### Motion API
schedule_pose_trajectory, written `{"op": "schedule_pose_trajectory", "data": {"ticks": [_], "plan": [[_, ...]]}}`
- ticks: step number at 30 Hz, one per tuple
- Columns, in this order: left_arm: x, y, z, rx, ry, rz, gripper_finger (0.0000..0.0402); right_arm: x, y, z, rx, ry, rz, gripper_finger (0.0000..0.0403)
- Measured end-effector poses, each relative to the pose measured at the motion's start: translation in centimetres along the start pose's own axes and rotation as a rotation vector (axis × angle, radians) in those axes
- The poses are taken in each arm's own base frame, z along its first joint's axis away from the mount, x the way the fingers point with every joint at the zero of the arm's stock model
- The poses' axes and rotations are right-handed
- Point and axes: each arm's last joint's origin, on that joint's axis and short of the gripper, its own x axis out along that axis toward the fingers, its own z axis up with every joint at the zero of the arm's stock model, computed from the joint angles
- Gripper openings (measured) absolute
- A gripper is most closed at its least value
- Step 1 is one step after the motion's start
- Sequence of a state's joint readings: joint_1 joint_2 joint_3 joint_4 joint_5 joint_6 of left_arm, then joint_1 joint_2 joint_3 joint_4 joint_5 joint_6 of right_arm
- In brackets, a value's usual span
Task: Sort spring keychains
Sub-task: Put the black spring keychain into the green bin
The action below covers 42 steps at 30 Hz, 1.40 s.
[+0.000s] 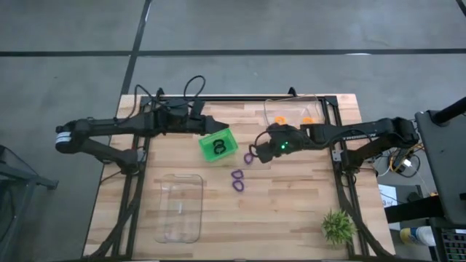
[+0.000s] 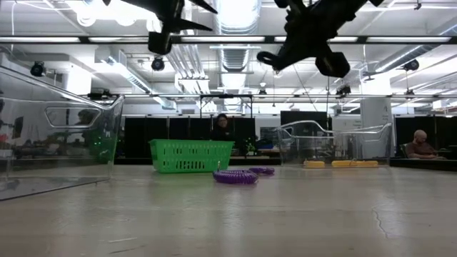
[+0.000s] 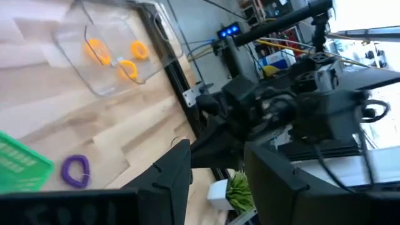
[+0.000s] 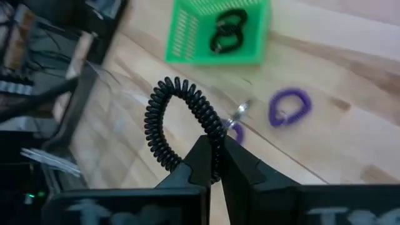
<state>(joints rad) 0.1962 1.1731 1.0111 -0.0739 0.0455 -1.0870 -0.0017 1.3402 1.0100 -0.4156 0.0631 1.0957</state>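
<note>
My right gripper [image 4: 215,164] is shut on a black spring keychain [image 4: 170,115], high above the table between the green bin [image 1: 227,138] and the clear tray [image 1: 291,109]. Two black keychains [image 4: 226,32] lie in the green bin [image 4: 187,37]. Orange keychains [image 3: 112,53] lie in the clear tray [image 3: 81,81]. Three purple keychains lie on the wood [image 1: 249,156] [image 1: 237,175] [image 1: 238,185]. My left gripper [image 3: 219,181] is open and hovers by the bin's far left side [image 1: 207,125]. My right gripper pinches the black keychain's coil [image 4: 212,134] between its two fingertips at one spot on the loop. The fingers come from the table's right. The loop is lifted clear of the table [image 2: 270,61] and stands out ahead of the fingertips.
A second clear bin [image 1: 180,207] lies near the table's near left part. A small green spiky plant [image 1: 338,225] stands at the near right corner. Bare wood lies between the purple keychains and the plant. People show in the room beyond the table [image 2: 223,125].
</note>
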Motion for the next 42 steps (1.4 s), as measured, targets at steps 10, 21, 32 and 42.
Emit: {"op": "schedule_pose_trajectory", "data": {"ticks": [10, 21, 32, 42], "plan": [[4.3, 0.9, -2.2, -0.077, 0.124, -0.03, 0.0142, -0.2, 0.2, 0.2, 0.008, -0.03, 0.015, 0.0013], [7.5, 2.1, -4.3, -0.172, 0.207, -0.032, 0.0142, -0.2, 0.5, 0.5, 0.004, -0.071, 0.042, 0.0013], [9.2, 2.6, -4.8, -0.182, 0.22, -0.088, 0.0142, -0.2, 0.7, 0.6, 0.002, -0.082, 0.059, 0.0013], [9.2, 2.7, -4.9, -0.173, 0.25, -0.076, 0.0142, -0.3, 0.9, 0.6, 0.003, -0.084, 0.089, 0.0013]]}}
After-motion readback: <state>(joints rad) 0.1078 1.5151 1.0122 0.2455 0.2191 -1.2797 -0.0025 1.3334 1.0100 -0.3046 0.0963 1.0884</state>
